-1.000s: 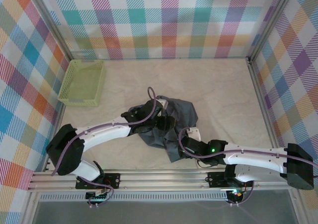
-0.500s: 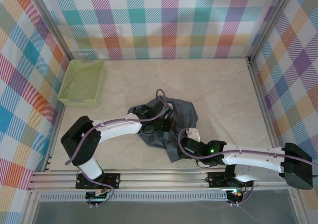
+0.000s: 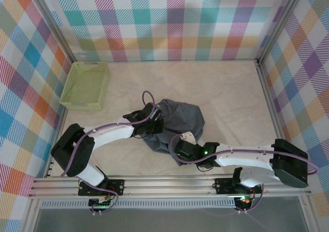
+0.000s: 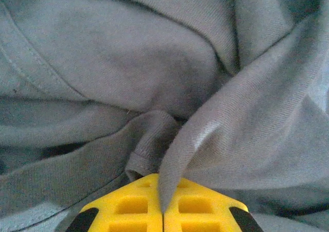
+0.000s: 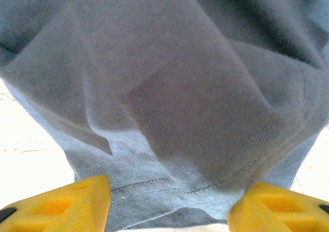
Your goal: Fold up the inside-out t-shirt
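Since the earlier frames the left arm has drawn its wrist back leftward and the right arm has slid left along the heap's near edge; the left end effector [image 4: 163,214] is clenched on a pinched ridge of the inside-out t-shirt [image 3: 182,120], which lies bunched mid-tabletop [image 3: 231,98], well apart from the green basket [image 3: 81,106]. The right end effector [image 5: 169,206] stands released, fingers spread either side of a stitched hem. The cloth looks light, limp and quick to sag; hems, seams or shoulders seem the surest holds, since a mid-panel pinch would likely lift only a loose fold.
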